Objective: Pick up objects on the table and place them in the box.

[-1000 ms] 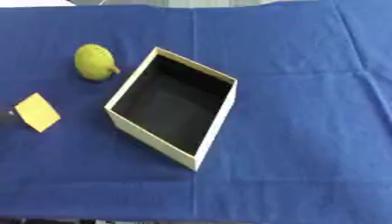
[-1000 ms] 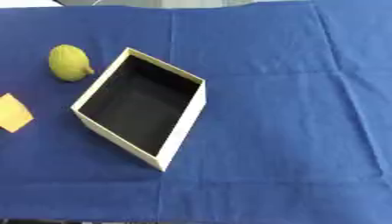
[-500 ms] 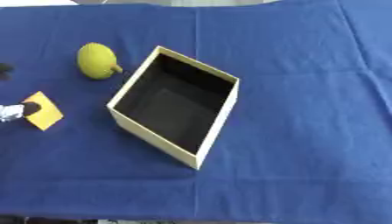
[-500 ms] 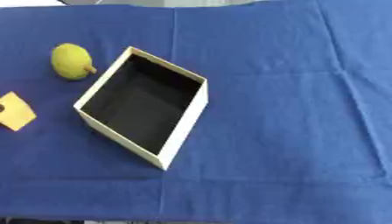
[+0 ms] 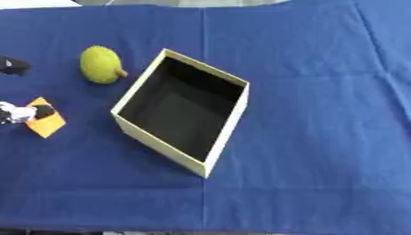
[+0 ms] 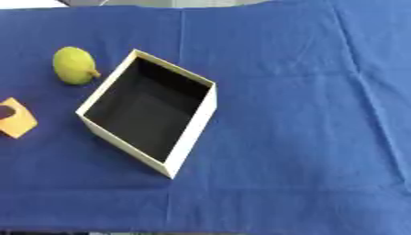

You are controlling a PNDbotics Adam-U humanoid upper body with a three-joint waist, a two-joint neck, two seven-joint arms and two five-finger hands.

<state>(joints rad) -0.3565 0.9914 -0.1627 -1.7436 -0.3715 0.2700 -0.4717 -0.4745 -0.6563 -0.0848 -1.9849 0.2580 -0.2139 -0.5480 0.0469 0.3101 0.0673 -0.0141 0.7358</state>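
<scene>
Blue-clothed table (image 5: 321, 92): the left hand (image 5: 14, 111), grip unreadable, hangs over the orange piece (image 5: 47, 123); box (image 5: 180, 111) beyond. The flat piece may slip from its fingertips.

We see only the fingertips of the left robot hand (image 5: 11, 111) at the left edge of the left eye view; the rest of it is cut off, so we cannot tell how its fingers are set. A dark tip lies over the near corner of the orange flat piece (image 5: 47, 123), hiding part of it. Another dark tip (image 5: 12, 65) shows higher on that edge. The right robot hand shows in neither view.
</scene>
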